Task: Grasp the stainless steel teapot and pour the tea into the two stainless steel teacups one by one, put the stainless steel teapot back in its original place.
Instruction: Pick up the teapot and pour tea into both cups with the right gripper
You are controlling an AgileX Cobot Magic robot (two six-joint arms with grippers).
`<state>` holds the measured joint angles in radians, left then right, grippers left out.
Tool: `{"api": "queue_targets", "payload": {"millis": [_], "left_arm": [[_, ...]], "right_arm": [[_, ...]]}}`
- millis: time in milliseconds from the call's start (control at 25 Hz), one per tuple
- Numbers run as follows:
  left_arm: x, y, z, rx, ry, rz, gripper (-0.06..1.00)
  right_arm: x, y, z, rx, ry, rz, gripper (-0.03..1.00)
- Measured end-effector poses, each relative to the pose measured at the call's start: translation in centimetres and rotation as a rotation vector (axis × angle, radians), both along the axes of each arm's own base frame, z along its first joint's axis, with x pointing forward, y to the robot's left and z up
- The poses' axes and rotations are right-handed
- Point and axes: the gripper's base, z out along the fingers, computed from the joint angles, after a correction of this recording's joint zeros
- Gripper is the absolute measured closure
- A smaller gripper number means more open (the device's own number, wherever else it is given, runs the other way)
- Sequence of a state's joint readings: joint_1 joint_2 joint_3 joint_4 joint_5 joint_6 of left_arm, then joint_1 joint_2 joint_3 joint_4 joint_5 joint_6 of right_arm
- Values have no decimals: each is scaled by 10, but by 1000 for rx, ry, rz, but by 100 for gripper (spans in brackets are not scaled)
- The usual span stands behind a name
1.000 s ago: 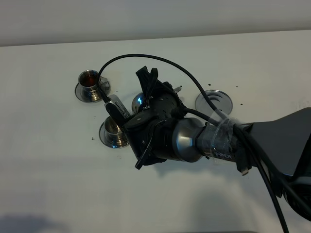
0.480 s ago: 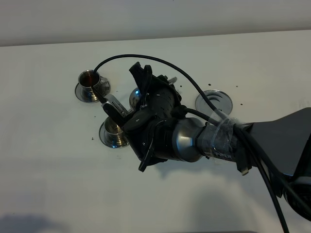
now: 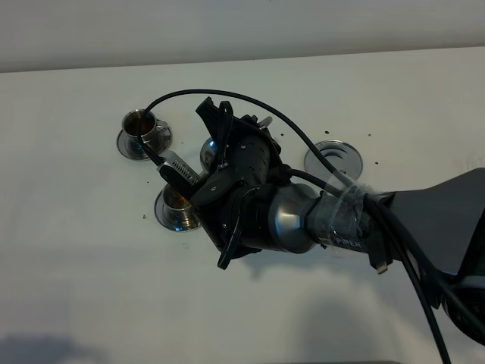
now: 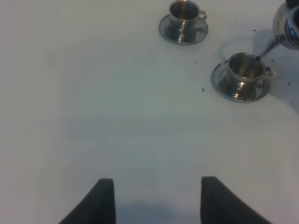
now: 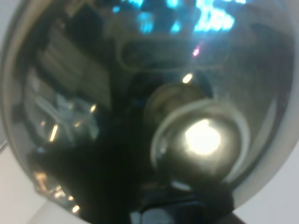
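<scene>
My right gripper (image 3: 226, 135) is shut on the stainless steel teapot (image 3: 213, 152), which is mostly hidden under the wrist, and holds it tilted above the table. In the left wrist view the teapot (image 4: 287, 25) is at the edge, its thin spout (image 4: 267, 48) reaching over the rim of the nearer teacup (image 4: 245, 70). That teacup (image 3: 174, 203) is partly hidden by the arm. The other teacup (image 3: 139, 124) (image 4: 184, 13) stands on its saucer (image 3: 129, 148), its inside brownish. The round steel disc (image 3: 333, 158) lies bare. The teapot's lid (image 5: 93, 93) and knob (image 5: 201, 140) fill the right wrist view. My left gripper (image 4: 156, 200) is open and empty.
The white table (image 3: 91, 273) carries small dark specks near the disc and cups. The right arm's thick body and cables (image 3: 356, 220) stretch across the right half of the table. A pale wall runs along the table's far edge (image 3: 242, 53).
My right wrist has rolled and shifted a little left, tilting the teapot further toward the nearer teacup. The cups, saucers and disc have not moved.
</scene>
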<state>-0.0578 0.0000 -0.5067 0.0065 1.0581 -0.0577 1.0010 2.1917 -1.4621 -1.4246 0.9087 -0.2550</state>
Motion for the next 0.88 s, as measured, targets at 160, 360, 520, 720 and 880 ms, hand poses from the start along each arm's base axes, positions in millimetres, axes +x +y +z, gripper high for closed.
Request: {"api": "queue_targets", "payload": {"millis": [160,360,520,720,880], "left_arm": [[0,0,0,0,0,0,49],[0,0,0,0,0,0,49],[0,0,0,0,0,0,49],[0,0,0,0,0,0,49],[0,0,0,2,0,-1,49]], "right_arm": [[1,1,1,-10,-15,15,79],[2,2,3,-26,-34,34,79],[2,2,4,-46,-42,50,79],[3,4,5,-58,-58,76,79],[3,5,6,-64,-69,95,79]]}}
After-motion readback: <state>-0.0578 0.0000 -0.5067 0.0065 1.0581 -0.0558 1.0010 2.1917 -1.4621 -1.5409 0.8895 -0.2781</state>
